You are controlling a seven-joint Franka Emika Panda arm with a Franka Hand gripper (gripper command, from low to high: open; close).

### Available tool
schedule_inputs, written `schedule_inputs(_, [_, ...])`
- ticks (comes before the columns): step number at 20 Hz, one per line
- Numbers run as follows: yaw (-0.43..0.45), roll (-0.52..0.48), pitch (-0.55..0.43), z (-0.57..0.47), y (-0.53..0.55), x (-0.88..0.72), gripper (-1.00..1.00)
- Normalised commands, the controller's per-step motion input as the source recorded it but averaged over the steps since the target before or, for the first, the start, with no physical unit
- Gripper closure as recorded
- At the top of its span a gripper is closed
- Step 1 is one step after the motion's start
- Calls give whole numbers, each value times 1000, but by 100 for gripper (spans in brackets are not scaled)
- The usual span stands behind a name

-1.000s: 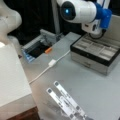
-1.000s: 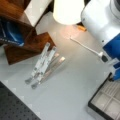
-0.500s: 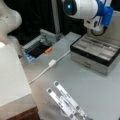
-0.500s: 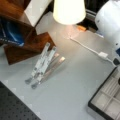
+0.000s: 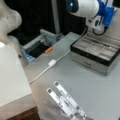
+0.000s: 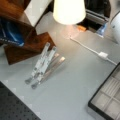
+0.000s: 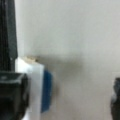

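Two end effector fingers (image 7: 12,92) are seen slightly apart, ungrasping, only in the wrist view; below, a compartment tray (image 5: 96,50) is shown.

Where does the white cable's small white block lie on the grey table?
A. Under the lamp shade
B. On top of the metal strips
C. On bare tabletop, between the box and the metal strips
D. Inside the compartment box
C: the white block lies on bare table, apart from the compartment box and the metal strips.
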Motion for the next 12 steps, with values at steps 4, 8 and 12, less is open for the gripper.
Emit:
schedule_inputs(4, [-123, 91, -63, -151, 177, 67, -100])
schedule_inputs(8, [-98, 19, -58, -71, 83, -97, -100])
schedule_inputs(12, [-72, -60, -8, -17, -51, -129, -100])
